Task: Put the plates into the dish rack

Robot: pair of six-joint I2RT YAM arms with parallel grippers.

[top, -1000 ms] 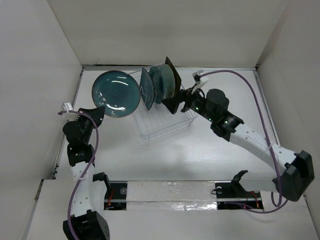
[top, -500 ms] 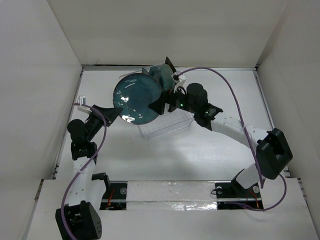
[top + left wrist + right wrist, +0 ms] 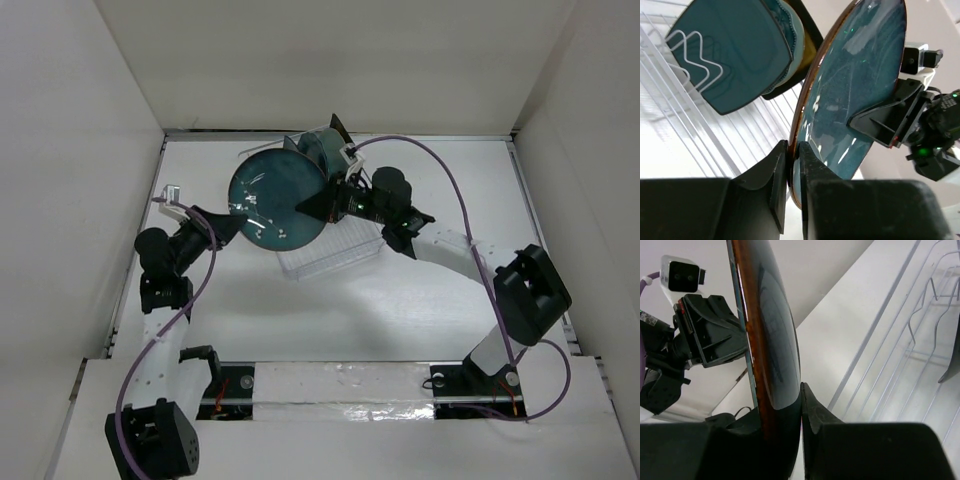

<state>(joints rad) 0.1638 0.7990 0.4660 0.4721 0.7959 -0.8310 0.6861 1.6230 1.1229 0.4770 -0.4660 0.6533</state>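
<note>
Left gripper (image 3: 232,226) and right gripper (image 3: 312,206) are both clamped on the round teal plate (image 3: 275,205), at opposite points of its rim.
The right gripper hangs over the dish rack (image 3: 335,258); the left sits just outside the rack's left side. The plate's face tilts up and toward the arms. The free tines appear to lie below it, nearward of the racked plates (image 3: 322,158).

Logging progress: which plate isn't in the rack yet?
The plain round teal plate, pinched at its rim by the left gripper and right gripper; the other plates stand in the dish rack.
</note>
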